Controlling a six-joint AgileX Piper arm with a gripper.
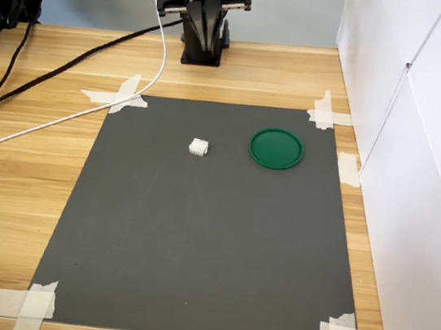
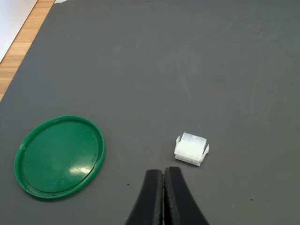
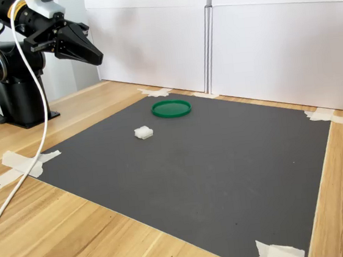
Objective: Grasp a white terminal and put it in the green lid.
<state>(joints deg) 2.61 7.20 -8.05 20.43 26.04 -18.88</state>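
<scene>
Overhead, the gripper [image 2: 163,197], jaws pressed together and holding nothing, hangs high near the arm's base, with the terminal [image 2: 191,149] lying on the dark mat [image 2: 197,61] ahead of its tips and the lid [image 2: 59,156] near, apart.

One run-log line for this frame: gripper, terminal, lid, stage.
gripper: shut, empty, raised off mat | white terminal: on mat, ungrasped | green lid: empty, apart from terminal | stage: pre-grasp

A light wooden tabletop [image 1: 28,187] carries a dark grey mat [image 1: 202,236] taped at its corners. White panels [image 3: 272,38] wall off one side, under even, soft light.
</scene>
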